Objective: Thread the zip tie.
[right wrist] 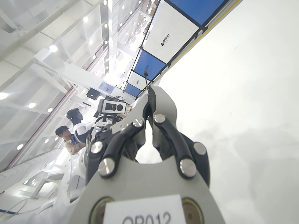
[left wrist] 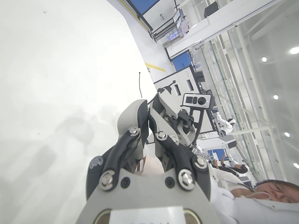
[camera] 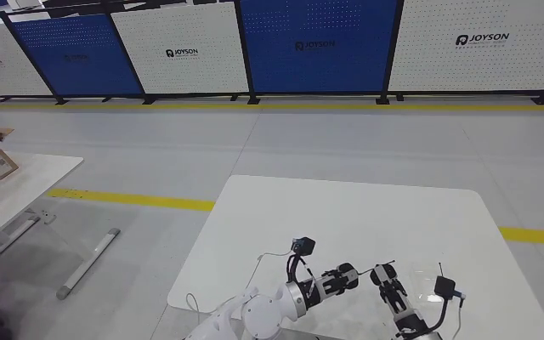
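Left wrist view, lower centre: left gripper (left wrist: 147, 105) pinched shut on the zip tie (left wrist: 140, 85), thin black tail running from the tips up and right to the right gripper. Right wrist view, centre: right gripper (right wrist: 149, 94) closed too, on the head end, square head jutting toward upper centre. Probably the aligning step, tail not yet in the head. Next: steer tail tip squarely into the slot, then push through
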Controlling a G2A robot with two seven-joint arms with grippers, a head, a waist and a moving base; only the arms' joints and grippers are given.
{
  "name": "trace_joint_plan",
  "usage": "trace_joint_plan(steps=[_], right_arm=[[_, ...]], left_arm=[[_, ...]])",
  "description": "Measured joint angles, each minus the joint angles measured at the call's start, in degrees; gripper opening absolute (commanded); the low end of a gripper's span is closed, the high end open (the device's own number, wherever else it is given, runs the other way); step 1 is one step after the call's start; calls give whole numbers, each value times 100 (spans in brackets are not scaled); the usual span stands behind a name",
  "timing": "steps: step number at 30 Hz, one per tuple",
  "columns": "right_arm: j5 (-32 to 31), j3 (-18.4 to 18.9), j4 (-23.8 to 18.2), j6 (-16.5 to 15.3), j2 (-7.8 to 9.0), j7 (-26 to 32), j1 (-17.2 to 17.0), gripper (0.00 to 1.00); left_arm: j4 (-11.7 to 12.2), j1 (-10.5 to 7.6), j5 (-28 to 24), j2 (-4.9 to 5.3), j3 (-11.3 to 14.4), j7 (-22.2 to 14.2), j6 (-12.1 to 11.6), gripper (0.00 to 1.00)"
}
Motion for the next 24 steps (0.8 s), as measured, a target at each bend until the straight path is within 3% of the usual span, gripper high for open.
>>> trace_joint_plan(steps=[13, 17, 24], right_arm=[[123, -87, 67, -39, -18, 126, 49, 0], [149, -77, 55, 5, -21, 130, 50, 16], [161, -29, 42, 20, -21, 106, 20, 29]], left_arm=[[-11, 38, -54, 9, -41, 2, -118, 0], [23, 42, -71, 8, -48, 28, -92, 0], [36, 48, -81, 6, -52, 56, -73, 0]])
